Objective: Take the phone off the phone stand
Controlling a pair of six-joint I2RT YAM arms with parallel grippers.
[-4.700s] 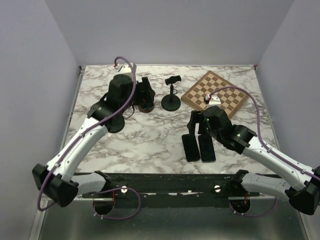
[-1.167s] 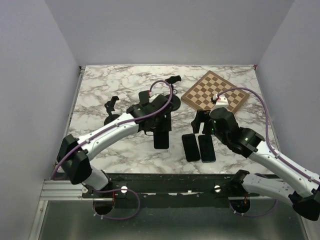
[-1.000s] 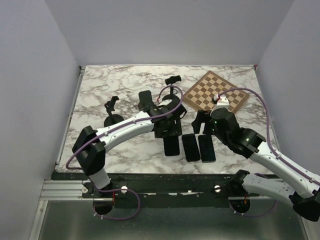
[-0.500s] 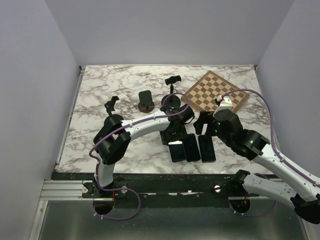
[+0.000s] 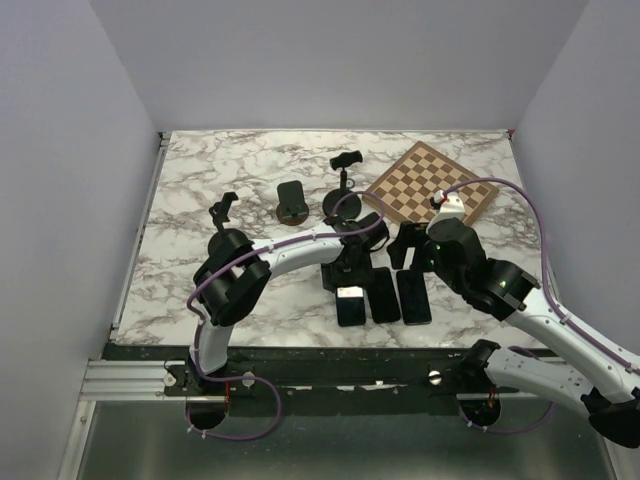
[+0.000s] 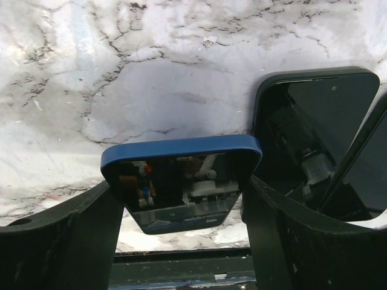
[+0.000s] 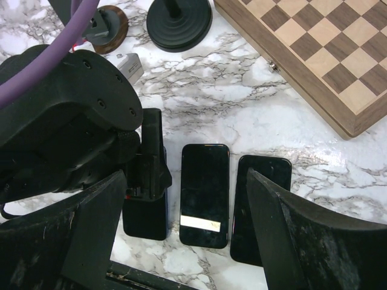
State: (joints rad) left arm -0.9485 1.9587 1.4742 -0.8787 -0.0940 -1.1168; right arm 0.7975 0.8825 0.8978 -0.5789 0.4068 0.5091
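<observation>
The blue-cased phone [image 5: 351,306] is held tilted near the table's front edge, its glossy screen up, leftmost in a row with two other black phones [image 5: 383,295] [image 5: 414,297]. My left gripper [image 5: 345,272] is over its far end, and in the left wrist view both fingers press the sides of the phone [image 6: 181,175], so the left gripper [image 6: 181,187] is shut on it. The phone stand [image 5: 291,203], with a brown round base, stands bare further back. My right gripper [image 5: 408,245] hovers open above the row with nothing between its fingers [image 7: 78,241].
A black stand with a round base [image 5: 343,190] and a small stand [image 5: 224,215] are at the back, near the wooden chessboard [image 5: 430,185] at the back right. The table's front edge [image 5: 330,348] runs just beyond the phones.
The left arm carried the blue phone from mid-table to the right and toward the front edge, setting it down beside the two black phones. The right arm has barely moved.
</observation>
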